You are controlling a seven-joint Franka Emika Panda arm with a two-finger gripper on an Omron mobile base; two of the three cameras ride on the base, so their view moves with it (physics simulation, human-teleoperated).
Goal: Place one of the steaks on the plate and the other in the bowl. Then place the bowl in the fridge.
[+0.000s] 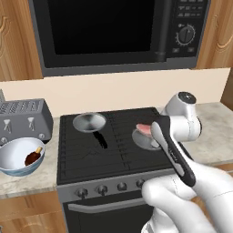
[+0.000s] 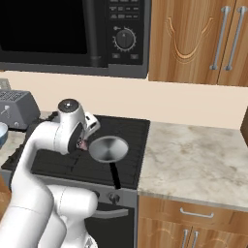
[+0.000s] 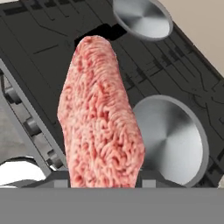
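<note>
Here, in a rendered kitchen, the robot's hand (image 3: 105,181) grasps the pale pink steak (image 3: 99,118), its two fingers clamped on the lower end so that the meat stands up along the line of the grip, lifted above the black stove (image 1: 113,150). Below it, near the stove's front right corner, sits a round silver pan (image 3: 173,138); a second silver pan (image 1: 89,122) with a black handle rests toward the back left of the stovetop. From the left base view the pink steak (image 1: 144,129) shows just beside the arm's wrist, over the right-hand pan.

Off the stove's left edge, on the marble worktop (image 1: 27,182), stands the bowl (image 1: 20,157), and the dark reddish-brown steak (image 1: 33,157) already lies inside it. Behind the bowl is a grey toaster (image 1: 25,120), and a black microwave (image 1: 118,32) hangs above the stove. The plate cannot be made out from here, nor the fridge.

The risk, by the look of it, lies in the grip: only the end of the steak is pinched, so a quick swing could let it slip and drop into the pan or onto the burners. Setting it in a pan, mistaken for the plate, would be the other slip.
</note>
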